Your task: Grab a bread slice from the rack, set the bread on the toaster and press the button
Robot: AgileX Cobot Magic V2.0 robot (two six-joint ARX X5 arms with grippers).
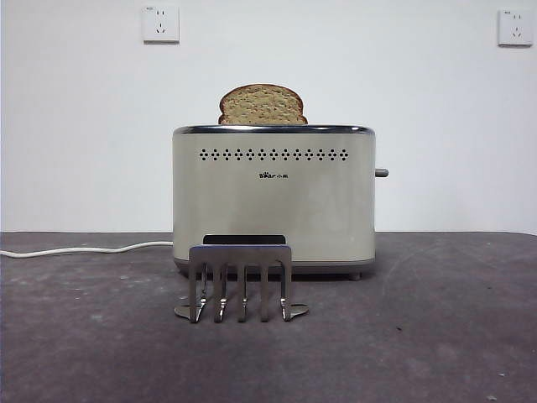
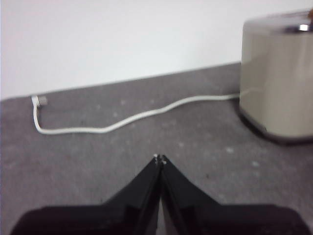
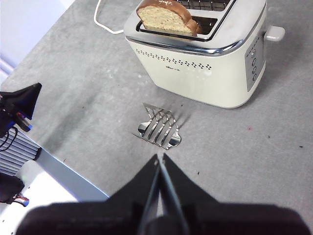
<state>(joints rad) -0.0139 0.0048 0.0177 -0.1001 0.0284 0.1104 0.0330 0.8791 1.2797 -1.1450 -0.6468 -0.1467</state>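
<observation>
The slice of bread (image 1: 262, 105) stands in a slot of the cream toaster (image 1: 273, 197), its domed top sticking up above the chrome rim. In the right wrist view the slice (image 3: 166, 18) sits in the slot nearer the rack. The silver rack (image 1: 241, 281) stands empty in front of the toaster and shows in the right wrist view (image 3: 159, 126). My right gripper (image 3: 160, 157) is shut and empty, high above the table, short of the rack. My left gripper (image 2: 159, 158) is shut and empty, low over the table, off to one side of the toaster (image 2: 279, 73).
The toaster's lever (image 3: 274, 33) sticks out of its end panel and shows in the front view (image 1: 382, 172). A white power cord (image 2: 122, 117) runs across the grey table (image 1: 436, 336) from the toaster. Two wall sockets (image 1: 160, 23) are on the white wall.
</observation>
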